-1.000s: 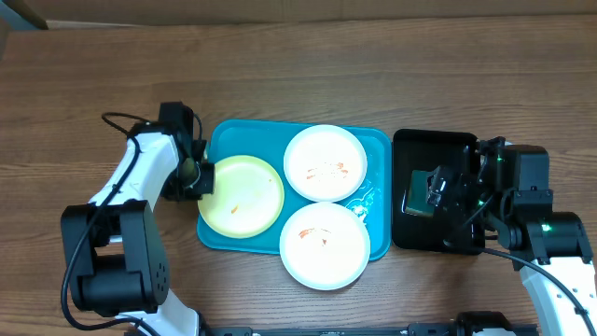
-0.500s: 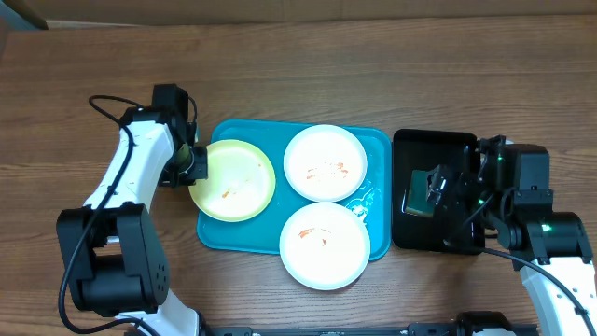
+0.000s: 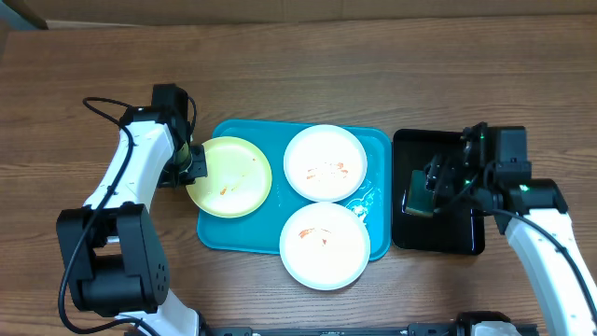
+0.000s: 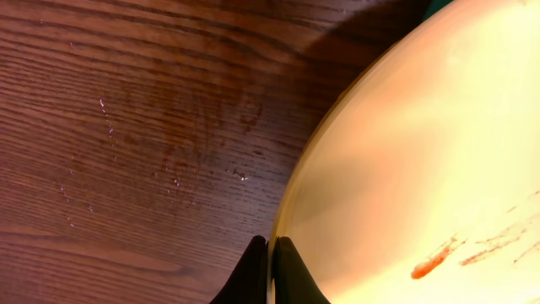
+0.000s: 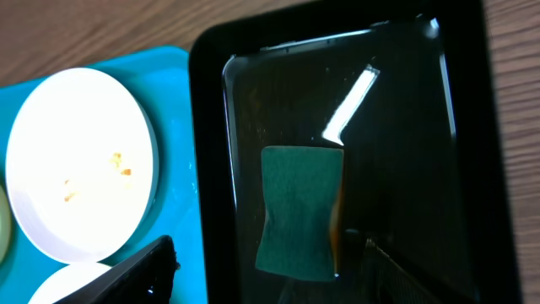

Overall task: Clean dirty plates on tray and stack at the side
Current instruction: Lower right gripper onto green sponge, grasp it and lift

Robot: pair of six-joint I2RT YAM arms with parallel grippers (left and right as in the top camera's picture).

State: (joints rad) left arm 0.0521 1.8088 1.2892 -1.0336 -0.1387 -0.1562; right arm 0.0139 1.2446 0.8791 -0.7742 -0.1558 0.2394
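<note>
The pale yellow-green plate [image 3: 233, 177] with orange smears lies at the left end of the turquoise tray [image 3: 378, 149], its left rim raised over the tray's edge. My left gripper [image 3: 191, 166] is shut on that rim; the left wrist view shows the jaws [image 4: 271, 253] pinching the plate's edge [image 4: 422, 152]. Two white plates with orange-red smears sit in the tray, one at the back [image 3: 325, 163] and one at the front [image 3: 324, 245]. My right gripper [image 3: 437, 179] is open and empty over the black tray, its fingers [image 5: 270, 279] still well above a green sponge.
The black tray [image 3: 438, 140] stands right of the turquoise tray, and its rim shows in the right wrist view [image 5: 207, 169]. A green sponge [image 5: 299, 211] lies in it, also seen from overhead [image 3: 415, 201]. Bare wooden table [image 3: 93, 93] surrounds both trays.
My left gripper has lifted the yellow-green plate's rim and drawn the plate up and to the left. My right arm has shifted back over the black tray.
</note>
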